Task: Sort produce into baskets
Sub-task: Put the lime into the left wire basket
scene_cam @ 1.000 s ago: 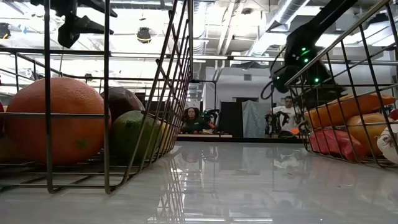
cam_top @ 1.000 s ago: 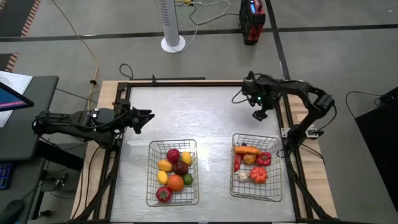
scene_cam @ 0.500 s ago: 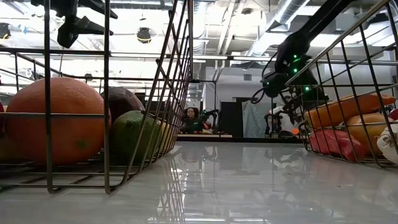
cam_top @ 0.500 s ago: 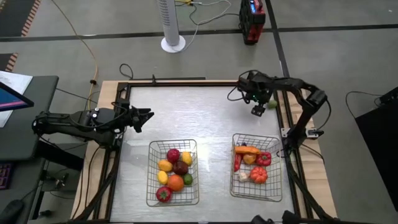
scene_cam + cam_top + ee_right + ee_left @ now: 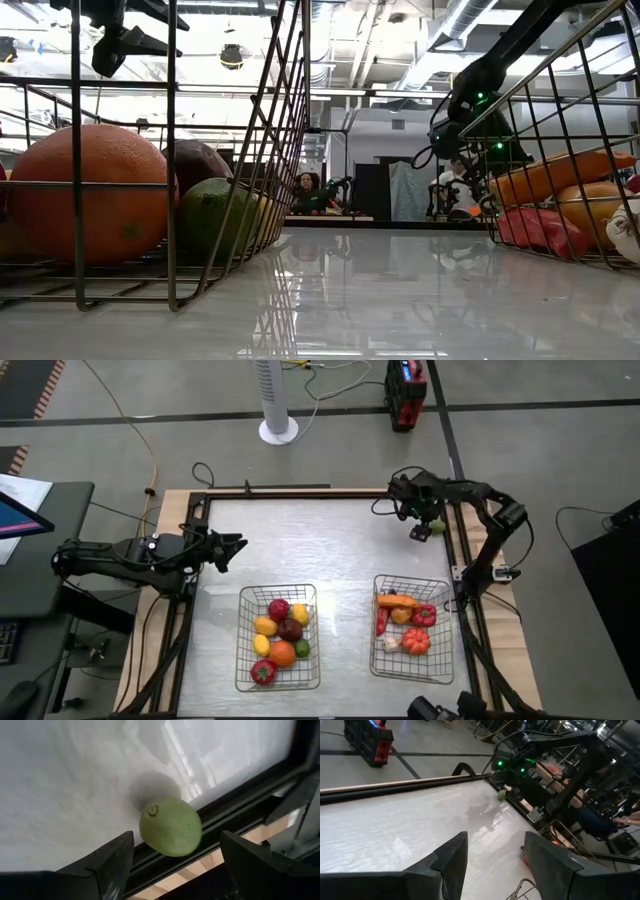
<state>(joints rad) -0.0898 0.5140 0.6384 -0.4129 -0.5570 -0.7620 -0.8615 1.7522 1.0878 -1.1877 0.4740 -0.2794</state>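
Standing nearest the table's front edge are the two wire baskets. The left basket (image 5: 278, 637) holds a red round at its front, an orange (image 5: 282, 653), a green fruit (image 5: 215, 215), a dark purple round (image 5: 290, 629), yellow pieces and another red one toward its back. The right basket (image 5: 412, 629) carries a red tomato-like piece (image 5: 416, 642), a white garlic (image 5: 391, 644), a red chili (image 5: 381, 621), a red pepper (image 5: 424, 615) and an orange carrot (image 5: 398, 601) lying across its back end.

Farther back, the left gripper (image 5: 236, 547) hangs at the table's left edge, about midway along it, fingers spread apart with nothing between them, as the left wrist view shows.

Farthest off, near the back right corner, a small green lime-like fruit (image 5: 170, 826) lies on the tabletop (image 5: 310, 550), touching the dark rail (image 5: 235, 802) that runs along the table's right edge. The right gripper (image 5: 419, 531) hovers just over it, fingers (image 5: 116, 865) released and wide, one on either side of the fruit without touching it.
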